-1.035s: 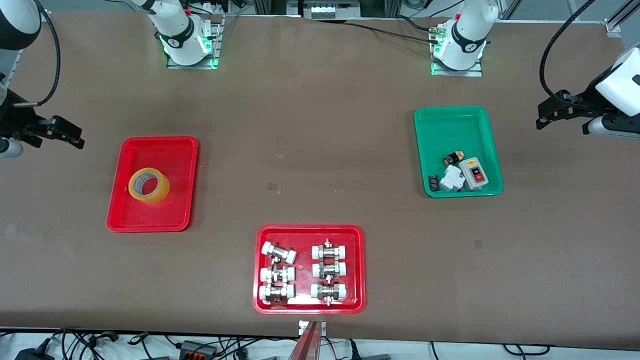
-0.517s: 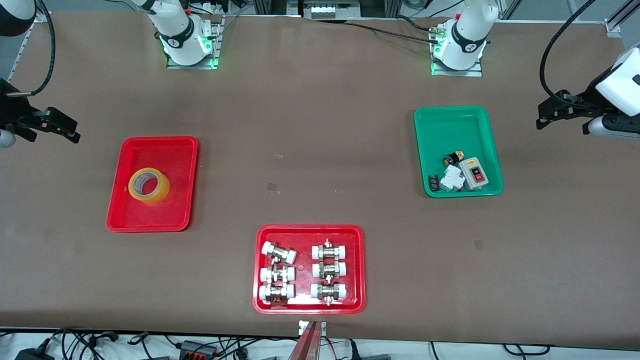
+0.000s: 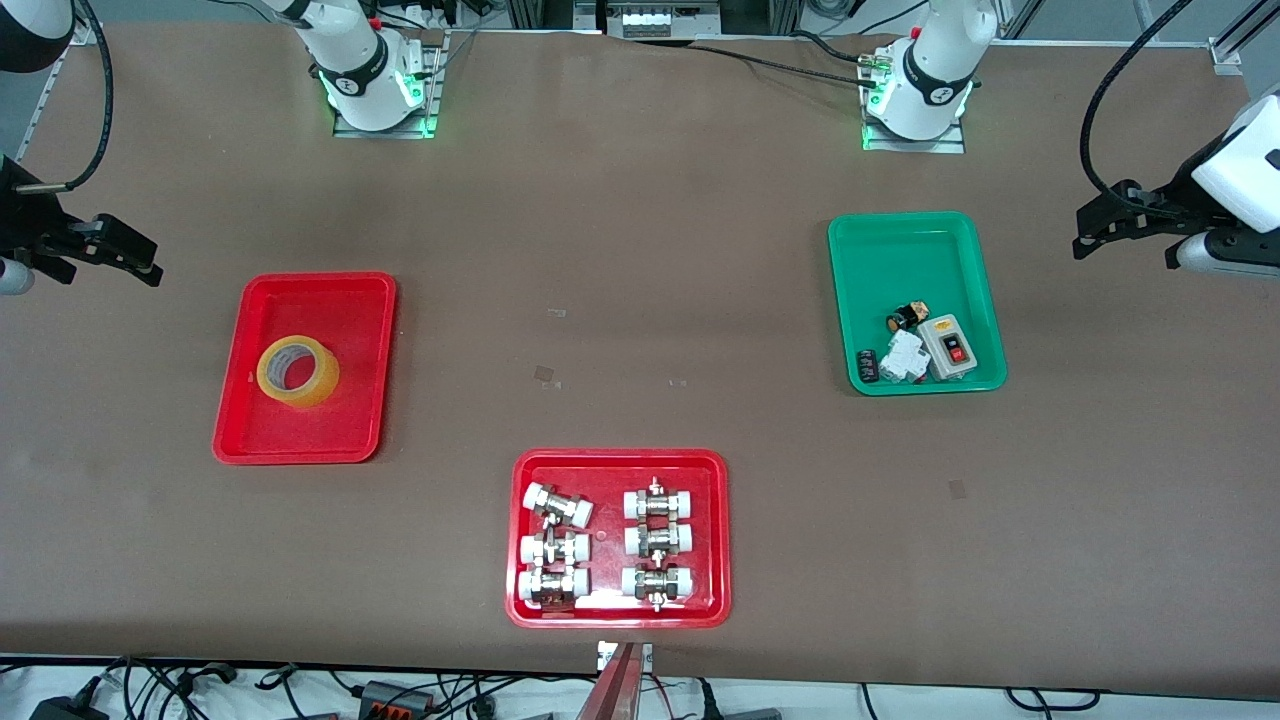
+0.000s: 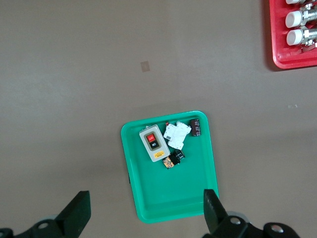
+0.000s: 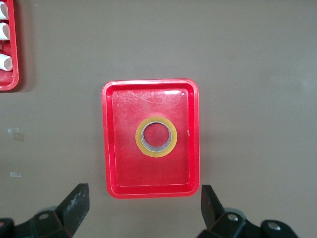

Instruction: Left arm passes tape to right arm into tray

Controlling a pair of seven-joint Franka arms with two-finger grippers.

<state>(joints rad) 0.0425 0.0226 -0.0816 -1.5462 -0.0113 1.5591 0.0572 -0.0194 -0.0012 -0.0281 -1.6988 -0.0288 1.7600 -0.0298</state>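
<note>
The yellow tape (image 3: 297, 371) lies flat in the plain red tray (image 3: 310, 430), toward the right arm's end of the table. In the right wrist view the tape (image 5: 156, 136) sits mid-tray (image 5: 148, 171), its white core facing up. My right gripper (image 3: 140, 262) hangs open over bare table beside that tray, toward the table's end, and its fingers straddle the tray's edge in its wrist view (image 5: 143, 194). My left gripper (image 3: 1082, 235) hangs open and empty over the table near the green tray, at the left arm's end. Its wrist view (image 4: 146, 198) looks down on that tray.
The green tray (image 3: 900, 250) holds a grey switch box (image 3: 950, 348) and small electrical parts. A second red tray (image 3: 618, 465) with white-capped metal fittings sits nearest the front camera. The arm bases (image 3: 375, 85) stand along the table's back edge.
My right gripper has drawn back a little from the red tray toward the table's end, then stopped. The tape and the left arm have not moved.
</note>
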